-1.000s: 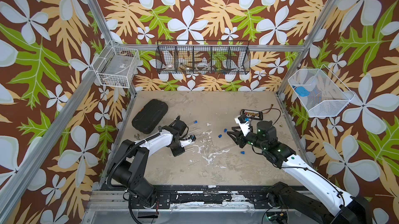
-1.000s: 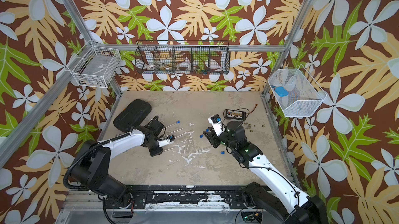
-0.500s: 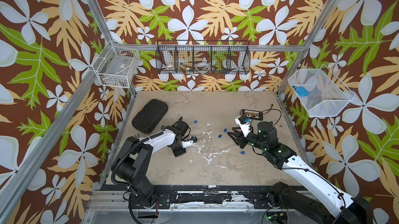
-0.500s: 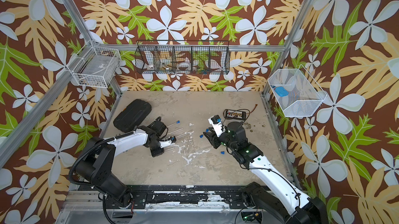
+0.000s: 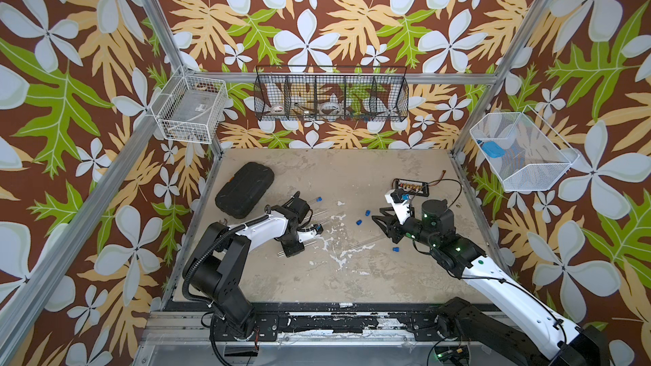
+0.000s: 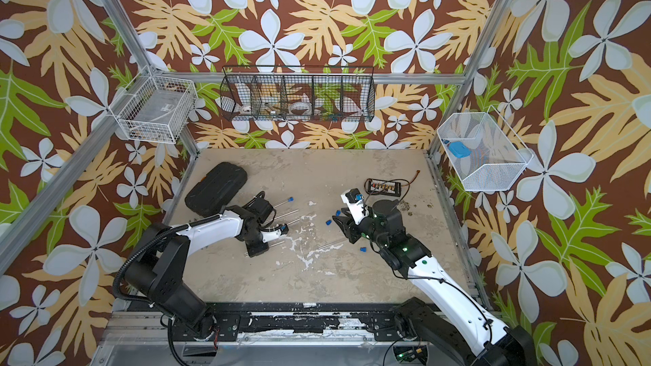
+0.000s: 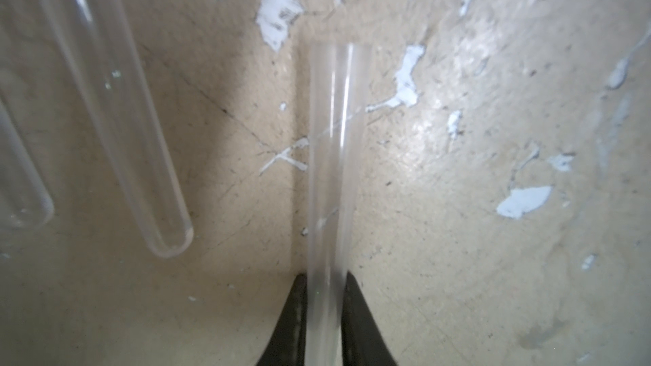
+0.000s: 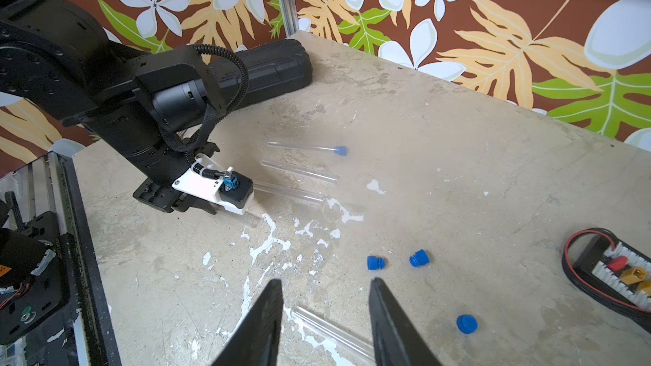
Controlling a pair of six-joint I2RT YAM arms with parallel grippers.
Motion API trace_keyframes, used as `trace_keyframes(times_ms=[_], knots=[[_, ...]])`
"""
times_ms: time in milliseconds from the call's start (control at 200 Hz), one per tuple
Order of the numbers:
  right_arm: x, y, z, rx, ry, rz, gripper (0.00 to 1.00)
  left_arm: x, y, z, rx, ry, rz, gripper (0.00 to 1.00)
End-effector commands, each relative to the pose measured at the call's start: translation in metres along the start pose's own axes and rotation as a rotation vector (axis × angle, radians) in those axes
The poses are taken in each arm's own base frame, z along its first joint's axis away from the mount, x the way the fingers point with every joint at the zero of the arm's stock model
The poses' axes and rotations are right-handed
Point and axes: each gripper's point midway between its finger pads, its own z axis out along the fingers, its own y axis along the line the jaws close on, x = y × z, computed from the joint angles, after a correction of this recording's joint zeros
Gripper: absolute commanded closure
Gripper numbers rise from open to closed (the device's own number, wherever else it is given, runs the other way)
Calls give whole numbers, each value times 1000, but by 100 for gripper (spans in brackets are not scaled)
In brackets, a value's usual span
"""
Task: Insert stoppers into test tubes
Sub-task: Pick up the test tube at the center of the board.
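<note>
The table (image 5: 352, 276) is carrying everything, with a black case (image 5: 245, 189) lying toward its far left corner. The left claw (image 7: 326, 279) is pinching a clear tube (image 7: 331, 156) close to the table, its jaws closed against the tube's sides and the open mouth pointing away from the wrist. The right claw (image 8: 326, 283) is hanging partly open and empty above a second tube (image 8: 327, 329). Two bare tubes (image 8: 299, 169) are lying beside a capped tube (image 8: 306, 147). The tubes are looking light, stiff, slick and probably brittle, so a gentle squeeze across the shaft is suiting them. Three loose stoppers (image 8: 375, 262) are lying near the right claw. They are tiny and apt to roll, and each is probably best taken by its wider head.
</note>
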Motion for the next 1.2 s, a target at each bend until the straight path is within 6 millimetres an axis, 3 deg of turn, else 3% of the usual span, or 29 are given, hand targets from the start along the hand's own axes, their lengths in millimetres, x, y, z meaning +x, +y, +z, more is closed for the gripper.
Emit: trace_keyframes(times_ms=[0,125,340,475,571,806,946,1196], knots=[[-4,-3,-3,24,-16,1,57,0,4,1,-31,1,-3,85],[-11,-6,-9,49,-49,13,59,-14,2,-15,-35,-73,11,87],[-38,-13,-39,137,-224,77,57,-39,-4,-51,-58,-234,44,88],[-23,-41,-45,292,-180,242,53,-60,-5,-80,-77,-395,49,91],[-9,-44,-41,317,-97,303,52,-74,-11,-97,-70,-518,67,91],[-8,-10,-29,114,-21,432,52,-99,-26,-124,-78,-771,135,92],[-8,19,-13,-71,78,521,51,-106,-30,-132,-114,-856,167,92],[-2,51,21,-213,239,488,47,-112,-35,-127,-118,-859,201,92]])
